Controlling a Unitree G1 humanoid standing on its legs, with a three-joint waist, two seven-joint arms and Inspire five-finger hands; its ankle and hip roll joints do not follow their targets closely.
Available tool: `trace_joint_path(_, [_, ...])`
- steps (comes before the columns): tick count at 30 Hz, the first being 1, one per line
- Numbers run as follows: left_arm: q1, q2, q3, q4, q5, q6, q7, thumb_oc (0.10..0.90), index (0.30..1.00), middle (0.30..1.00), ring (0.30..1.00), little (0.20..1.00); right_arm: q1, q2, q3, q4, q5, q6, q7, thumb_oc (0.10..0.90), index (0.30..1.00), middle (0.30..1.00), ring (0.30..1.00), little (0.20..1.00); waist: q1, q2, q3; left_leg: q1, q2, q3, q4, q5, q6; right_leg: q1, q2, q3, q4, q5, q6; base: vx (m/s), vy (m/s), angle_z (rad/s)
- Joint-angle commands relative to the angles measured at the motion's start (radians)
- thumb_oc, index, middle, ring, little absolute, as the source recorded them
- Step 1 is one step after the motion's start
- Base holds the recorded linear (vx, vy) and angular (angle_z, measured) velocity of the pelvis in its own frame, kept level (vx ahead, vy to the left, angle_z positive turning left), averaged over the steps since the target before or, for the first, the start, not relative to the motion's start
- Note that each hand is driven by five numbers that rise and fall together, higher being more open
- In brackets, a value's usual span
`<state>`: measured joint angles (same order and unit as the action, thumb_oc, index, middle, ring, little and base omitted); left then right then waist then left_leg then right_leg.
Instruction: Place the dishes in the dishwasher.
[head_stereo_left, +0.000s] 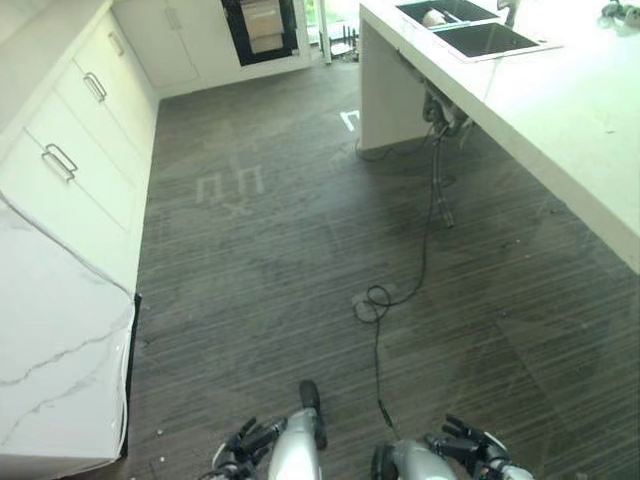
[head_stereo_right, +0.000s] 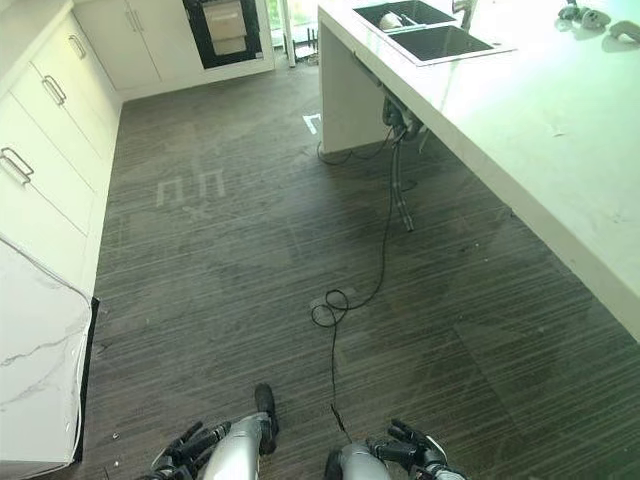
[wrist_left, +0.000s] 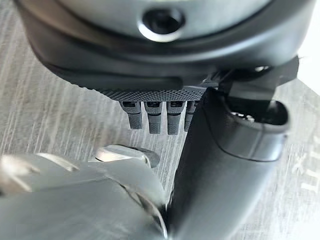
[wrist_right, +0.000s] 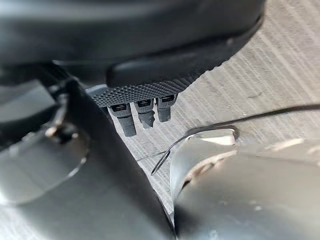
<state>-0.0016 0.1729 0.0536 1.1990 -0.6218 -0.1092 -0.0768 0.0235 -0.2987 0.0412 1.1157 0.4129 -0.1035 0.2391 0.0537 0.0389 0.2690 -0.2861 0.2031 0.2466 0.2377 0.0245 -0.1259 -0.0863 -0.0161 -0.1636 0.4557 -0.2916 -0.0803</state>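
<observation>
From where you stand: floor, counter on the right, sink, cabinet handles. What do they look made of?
Floor: dark wood-look planks or laminate, matte, with fine streaked grain; real wood can't be told.
Counter: pale stone-like slab, smooth, slightly glossy.
Sink: dark double basin set into the counter; material unclear.
Cabinet handles: likely brushed metal, thin silver loops on white fronts.

1. Left robot hand (head_stereo_left: 245, 442) and right robot hand (head_stereo_left: 470, 445): both cut off by the bottom edge of the head views.
2. Pale item in the far sink (head_stereo_left: 470, 25) basin: too small to tell what it is.
3. Small objects (head_stereo_right: 585, 17) at the counter's (head_stereo_right: 540, 120) far corner: too small, partly cropped.
4. Dark appliance front (head_stereo_left: 260, 28) at the far wall: top cut off.
</observation>
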Motion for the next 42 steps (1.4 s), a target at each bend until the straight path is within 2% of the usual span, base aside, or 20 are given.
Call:
trace_joint_path(1, [0.076, 0.032, -0.029, -0.03, 0.033, -0.008, -0.015, 0.8, 0.9, 0.9, 0.9, 0.9, 0.023, 0.013, 0.017, -0.048, 0.021, -0.049, 0.026, 0.8, 0.9, 0.9, 0.9, 0.9, -0.004, -0.021, -0.084, -0.002, -0.049, 0.011, 0.062, -0.097, 0.054, 0.235, -0.048, -0.035, -0.156, -0.055, 0.145, 0.42, 0.221, -0.3])
trace_joint_path(5, [0.051, 0.049, -0.035, -0.006, 0.048, -0.013, -0.033, 0.8, 0.9, 0.9, 0.9, 0.9, 0.018, 0.057, 0.015, -0.035, 0.017, -0.06, 0.01, 0.8, 0.9, 0.9, 0.9, 0.9, -0.009, -0.037, -0.128, 0.038, -0.096, -0.004, 0.062, -0.145, 0.112, 0.277, -0.083, -0.041, -0.156, -0.036, 0.176, 0.33, 0.188, -0.11])
trace_joint_path(8, [0.036, 0.061, -0.054, -0.003, 0.053, -0.016, -0.036, 0.8, 0.9, 0.9, 0.9, 0.9, 0.006, 0.071, 0.019, -0.043, 0.03, -0.057, 0.001, 0.8, 0.9, 0.9, 0.9, 0.9, -0.034, -0.032, -0.139, 0.073, -0.135, -0.044, 0.062, -0.179, 0.15, 0.277, -0.089, -0.047, -0.156, 0.137, 0.21, 0.29, 0.231, 0.05])
trace_joint_path(10, [0.022, 0.072, -0.071, -0.008, 0.086, 0.009, -0.025, 0.8, 0.9, 0.9, 0.9, 0.9, 0.008, 0.08, 0.017, -0.048, 0.033, -0.048, -0.009, 0.8, 0.9, 0.9, 0.9, 0.9, -0.05, -0.02, -0.146, 0.11, -0.172, -0.052, 0.062, -0.213, 0.188, 0.192, -0.116, -0.045, 0.097, 0.306, 0.234, 0.29, 0.338, 0.21])
trace_joint_path(12, [0.022, 0.077, -0.093, 0.002, 0.114, 0.011, -0.03, 0.8, 0.9, 0.9, 0.9, 0.9, 0.011, 0.076, 0.019, -0.032, 0.046, -0.05, -0.005, 0.8, 0.9, 0.9, 0.9, 0.9, -0.059, -0.011, -0.138, 0.146, -0.196, -0.072, 0.062, -0.238, 0.209, 0.07, -0.134, -0.03, 0.324, 0.349, 0.232, 0.23, 0.274, 0.25])
trace_joint_path(13, [0.021, 0.078, -0.1, 0.002, 0.125, 0.015, -0.03, 0.8, 0.9, 0.9, 0.9, 0.9, 0.01, 0.072, 0.02, -0.024, 0.051, -0.048, -0.003, 0.8, 0.9, 0.9, 0.9, 0.9, -0.063, -0.008, -0.137, 0.153, -0.199, -0.077, 0.062, -0.241, 0.209, 0.034, -0.131, -0.031, 0.344, 0.351, 0.226, 0.22, 0.161, 0.25])
trace_joint_path(14, [0.018, 0.079, -0.116, 0.006, 0.126, 0.017, -0.027, 0.8, 0.9, 0.9, 0.9, 0.9, 0.004, 0.068, 0.024, -0.013, 0.055, -0.043, -0.005, 0.8, 0.9, 0.9, 0.9, 0.9, -0.076, -0.002, -0.133, 0.162, -0.198, -0.089, 0.062, -0.241, 0.203, -0.022, -0.09, -0.054, 0.31, 0.324, 0.21, 0.23, 0.057, 0.2])
trace_joint_path(16, [0.006, 0.083, -0.138, 0.003, 0.138, 0.043, -0.017, 0.8, 0.9, 0.9, 0.9, 0.9, 0.001, 0.063, 0.029, -0.001, 0.063, -0.043, -0.006, 0.8, 0.9, 0.9, 0.9, 0.9, -0.097, -0.008, -0.118, 0.179, -0.209, -0.11, 0.062, -0.246, 0.192, -0.075, -0.048, -0.108, 0.147, 0.255, 0.188, 0.24, -0.051, 0.21])
trace_joint_path(17, [0.004, 0.084, -0.137, 0.002, 0.149, 0.052, -0.015, 0.8, 0.9, 0.9, 0.9, 0.9, 0.003, 0.063, 0.029, 0.0, 0.059, -0.045, -0.009, 0.8, 0.9, 0.9, 0.9, 0.9, -0.1, -0.011, -0.116, 0.183, -0.213, -0.111, 0.062, -0.25, 0.192, -0.078, -0.051, -0.118, 0.109, 0.257, 0.188, 0.29, -0.168, 0.64])
trace_joint_path(18, [0.001, 0.087, -0.136, -0.012, 0.189, 0.078, -0.015, 0.8, 0.9, 0.9, 0.9, 0.9, 0.015, 0.062, 0.029, -0.003, 0.034, -0.052, -0.02, 0.8, 0.9, 0.9, 0.9, 0.9, -0.117, -0.027, -0.1, 0.21, -0.228, -0.12, 0.062, -0.273, 0.186, -0.101, -0.077, -0.142, -0.07, 0.292, 0.193, 0.27, -0.173, 0.81])
trace_joint_path(19, [0.002, 0.088, -0.137, -0.019, 0.194, 0.085, -0.016, 0.8, 0.9, 0.9, 0.9, 0.9, 0.02, 0.06, 0.026, 0.002, 0.04, -0.055, -0.02, 0.8, 0.9, 0.9, 0.9, 0.9, -0.128, -0.035, -0.094, 0.223, -0.236, -0.129, 0.062, -0.285, 0.186, -0.112, -0.082, -0.13, -0.142, 0.315, 0.2, 0.35, -0.246, 0.56])
trace_joint_path(22, [0.01, 0.085, -0.143, -0.004, 0.207, 0.076, -0.029, 0.8, 0.9, 0.9, 0.9, 0.9, 0.033, 0.051, -0.006, 0.034, 0.031, -0.061, -0.012, 0.8, 0.9, 0.9, 0.9, 0.9, -0.16, -0.061, -0.077, 0.295, -0.277, -0.156, 0.062, -0.344, 0.186, -0.263, -0.177, -0.092, -0.156, 0.34, 0.232, 0.32, -0.186, 0.36])
trace_joint_path(24, [0.018, 0.081, -0.153, 0.013, 0.223, 0.051, -0.039, 0.8, 0.9, 0.9, 0.9, 0.9, 0.033, 0.049, -0.013, 0.042, 0.011, -0.06, -0.018, 0.8, 0.9, 0.9, 0.9, 0.9, -0.164, -0.062, -0.079, 0.324, -0.284, -0.161, 0.062, -0.369, 0.189, -0.289, -0.195, -0.096, -0.156, 0.347, 0.236, 0.34, -0.183, 0.24])
trace_joint_path(28, [0.028, 0.075, -0.143, 0.023, 0.222, 0.038, -0.035, 0.8, 0.9, 0.9, 0.9, 0.9, 0.032, 0.05, 0.005, 0.038, -0.017, -0.038, -0.055, 0.8, 0.9, 0.9, 0.9, 0.9, -0.16, -0.088, -0.103, 0.382, -0.313, -0.184, 0.062, -0.42, 0.193, -0.278, -0.2, -0.072, -0.156, 0.346, 0.25, 0.3, -0.196, 0.51])
trace_joint_path(33, [0.03, 0.072, -0.139, 0.024, 0.279, 0.057, -0.045, 0.8, 0.9, 0.9, 0.9, 0.9, 0.023, 0.04, 0.007, 0.061, 0.018, -0.02, -0.048, 0.8, 0.9, 0.9, 0.9, 0.9, -0.16, -0.092, -0.14, 0.448, -0.291, -0.188, 0.062, -0.448, 0.172, -0.228, -0.171, -0.071, -0.156, 0.328, 0.223, 0.28, -0.211, -0.26])
trace_joint_path(37, [0.024, 0.074, -0.149, 0.013, 0.292, 0.068, -0.047, 0.8, 0.9, 0.9, 0.9, 0.9, 0.012, 0.02, 0.004, 0.041, 0.027, -0.024, -0.038, 0.8, 0.9, 0.9, 0.9, 0.9, -0.173, -0.082, -0.16, 0.481, -0.241, -0.14, 0.062, -0.437, 0.134, -0.201, -0.155, -0.076, -0.156, 0.288, 0.195, 0.23, -0.198, 0.06])
trace_joint_path(39, [0.02, 0.074, -0.148, -0.005, 0.297, 0.066, -0.056, 0.8, 0.9, 0.9, 0.9, 0.9, 0.011, 0.011, 0.004, 0.029, 0.014, -0.033, -0.029, 0.8, 0.9, 0.9, 0.9, 0.9, -0.175, -0.07, -0.167, 0.503, -0.221, -0.128, 0.062, -0.363, 0.105, -0.186, -0.134, -0.08, -0.156, 0.26, 0.176, 0.18, -0.18, 0.07])
trace_joint_path(40, [0.02, 0.074, -0.151, -0.013, 0.294, 0.059, -0.061, 0.8, 0.9, 0.9, 0.9, 0.9, 0.012, 0.005, 0.007, 0.021, 0.007, -0.033, -0.026, 0.8, 0.9, 0.9, 0.9, 0.9, -0.174, -0.061, -0.168, 0.526, -0.208, -0.125, 0.062, -0.286, 0.082, -0.176, -0.119, -0.082, -0.156, 0.241, 0.161, 0.19, -0.188, -0.28])
trace_joint_path(41, [0.018, 0.072, -0.158, -0.022, 0.293, 0.047, -0.064, 0.8, 0.9, 0.9, 0.9, 0.9, 0.016, -0.003, 0.014, 0.008, -0.005, -0.03, -0.026, 0.8, 0.9, 0.9, 0.9, 0.9, -0.166, -0.059, -0.169, 0.55, -0.194, -0.12, 0.062, -0.104, 0.042, -0.152, -0.102, -0.073, -0.156, 0.211, 0.136, 0.22, -0.235, -0.35])
trace_joint_path(42, [0.014, 0.072, -0.165, -0.032, 0.297, 0.041, -0.064, 0.8, 0.9, 0.9, 0.9, 0.9, 0.02, -0.01, 0.017, 0.002, -0.012, -0.033, -0.024, 0.8, 0.9, 0.9, 0.9, 0.9, -0.156, -0.067, -0.161, 0.508, -0.183, -0.112, 0.16, -0.034, 0.025, -0.126, -0.097, -0.062, -0.156, 0.19, 0.119, 0.18, -0.227, -0.25])
